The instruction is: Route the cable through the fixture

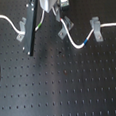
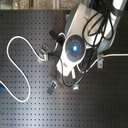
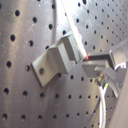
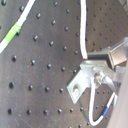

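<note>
In the second wrist view the gripper (image 4: 102, 65) is very close. Its grey fingers (image 4: 117, 54) pinch the thin white cable (image 4: 81, 37) right above a bent metal clip (image 4: 82, 82) with a round bolt hole. The cable runs up across the black board (image 4: 35, 75) and also curls down under the clip, where a short blue band (image 4: 111, 104) sits on it. A second stretch of cord with a green band (image 4: 11, 34) lies far off to the side — only this view shows that band so well.

The first wrist view shows another clip (image 3: 57, 57), a shiny folded piece of metal bolted to the board, dull grey and smooth. The cable (image 3: 102, 102) shows clearly there.

In the first exterior view the gripper (image 1: 60, 11) is at the far edge, just above the middle clip (image 1: 64, 29). The cable (image 1: 75, 40) dips between that clip and the right clip (image 1: 96, 28), with the blue band (image 1: 86, 42) near the low point. A left clip (image 1: 21, 28) holds the cable too, and a straight dark bar (image 1: 33, 26) leans beside it.

In the second exterior view the round white arm (image 2: 75, 47) with a blue light hides the gripper, but a big loop of cable (image 2: 15, 70) shows on the second exterior view's left.
</note>
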